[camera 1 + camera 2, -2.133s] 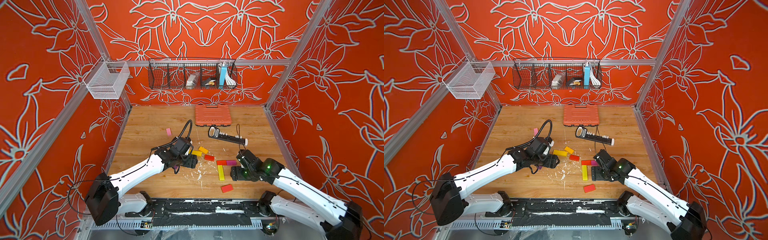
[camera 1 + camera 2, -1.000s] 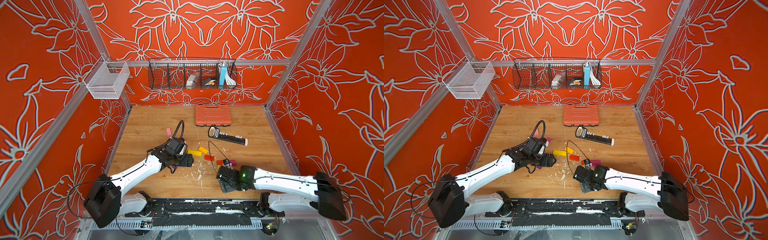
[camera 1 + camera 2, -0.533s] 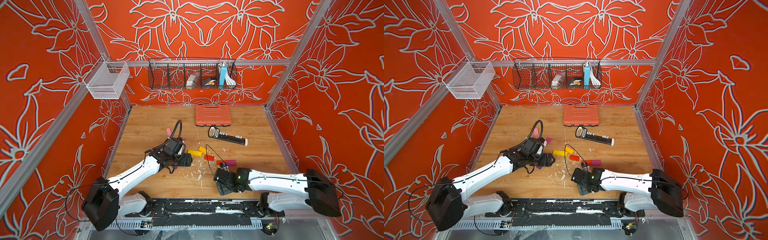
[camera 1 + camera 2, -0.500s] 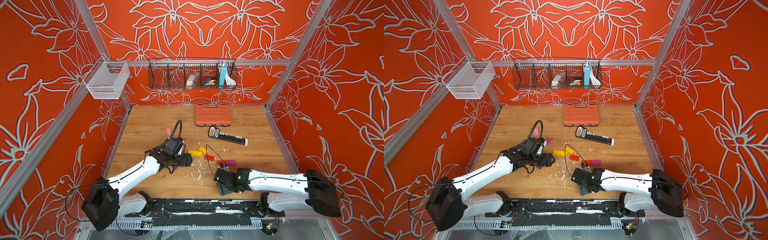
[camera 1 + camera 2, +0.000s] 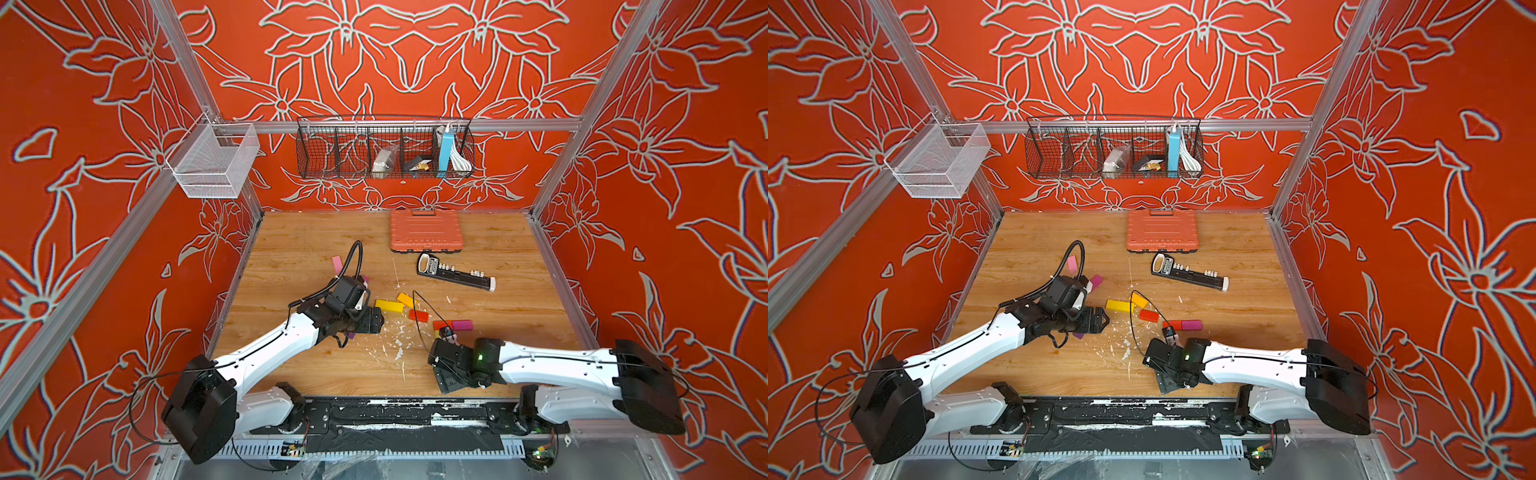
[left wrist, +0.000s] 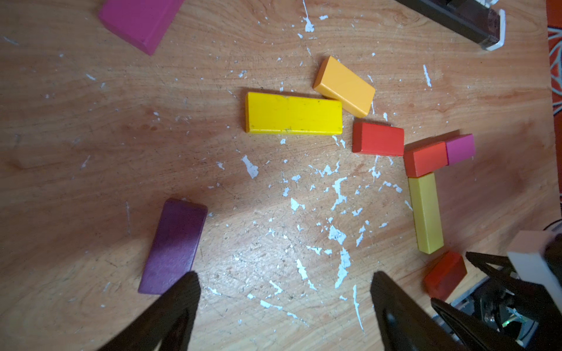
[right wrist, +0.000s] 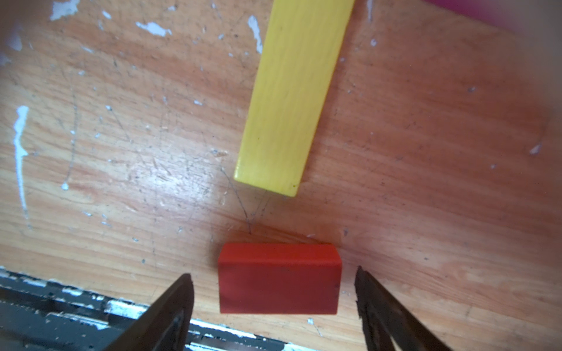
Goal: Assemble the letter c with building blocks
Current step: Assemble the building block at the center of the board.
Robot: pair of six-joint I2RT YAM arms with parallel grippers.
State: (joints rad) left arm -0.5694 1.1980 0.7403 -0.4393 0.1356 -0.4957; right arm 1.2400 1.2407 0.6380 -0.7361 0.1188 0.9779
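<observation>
1. The left claw (image 6: pixel 282 304) hangs wide and empty, well apart from the narrow yellow block (image 6: pixel 425 212); a purple block (image 6: pixel 175 246) lies beside one finger.
2. Between them lie a wide yellow block (image 6: pixel 293 113) and an orange block (image 6: pixel 343 86).
3. An orange-red block (image 6: pixel 425 158) and a magenta block (image 6: pixel 460 149) cap its far end, the C's top arm.
4. Off its near end the right claw (image 7: pixel 273 272) straddles a dark red block (image 7: pixel 278 278), jaws wide, not gripping. Bottom arm in hand, I judge: close, then butt it against that end.
5. Black bar (image 5: pixel 457 274), orange case (image 5: pixel 426 230): well beyond, no obstacle.
</observation>
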